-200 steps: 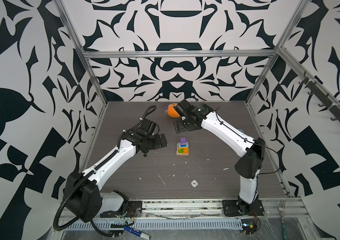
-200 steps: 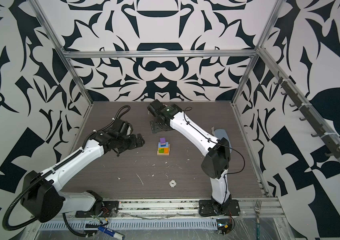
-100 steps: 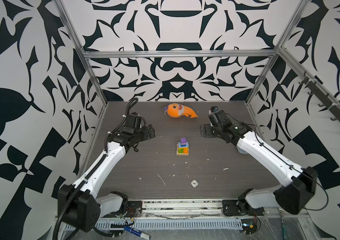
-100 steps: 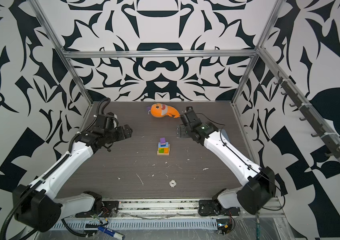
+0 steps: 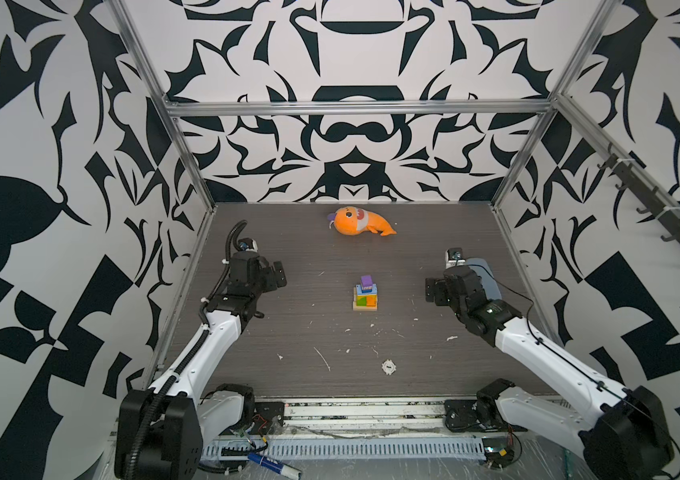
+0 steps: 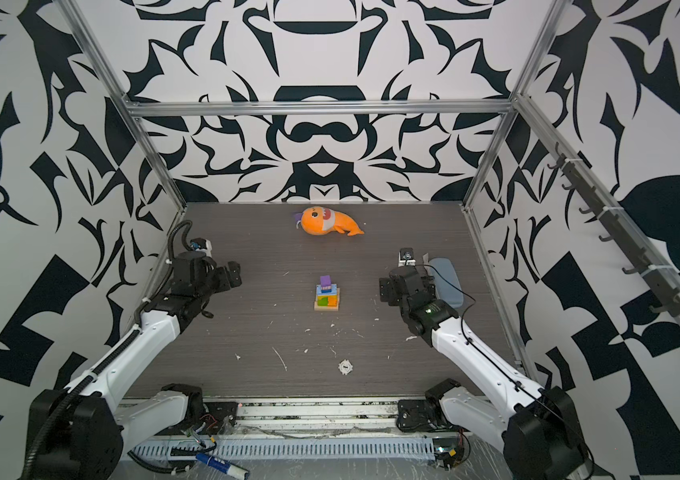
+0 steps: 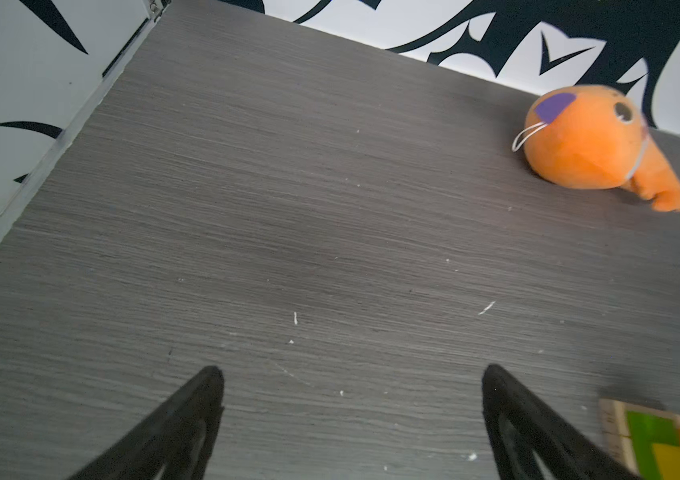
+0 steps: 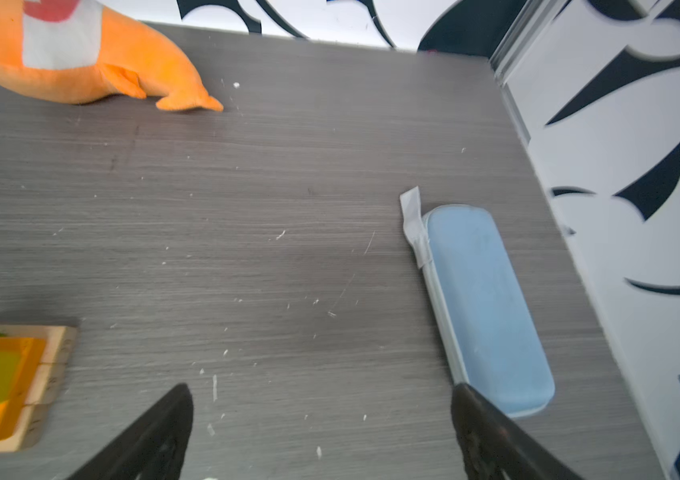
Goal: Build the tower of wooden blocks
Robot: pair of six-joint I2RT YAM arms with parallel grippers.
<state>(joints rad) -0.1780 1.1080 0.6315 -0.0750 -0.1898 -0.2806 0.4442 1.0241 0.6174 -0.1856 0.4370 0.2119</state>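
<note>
The wood block tower [image 5: 365, 293] [image 6: 327, 295] stands mid-table: tan bars at the base, then green, orange and yellow bricks, a light-blue layer and a purple cube on top. My left gripper [image 5: 278, 276] [image 6: 233, 276] hangs to its left, well apart from it and open. My right gripper [image 5: 431, 291] [image 6: 386, 291] hangs to its right, also apart and open. In the left wrist view the gripper [image 7: 352, 374] has only bare table between its fingers, and a corner of the tower [image 7: 658, 436] shows at the edge. The right wrist view shows the same for its gripper [image 8: 321, 392] and the tower [image 8: 1, 386].
An orange plush fish [image 5: 359, 222] [image 6: 327, 222] [image 7: 591, 141] [image 8: 80, 54] lies near the back wall. A light-blue oblong case [image 6: 446, 282] [image 8: 483, 303] lies by the right wall, just behind my right gripper. A small white round scrap [image 5: 389, 367] and white crumbs lie toward the front.
Both arms have drawn back from the middle to their own sides. The right arm swung away from the fish at the back, which now shows in full. The tower has not moved.
</note>
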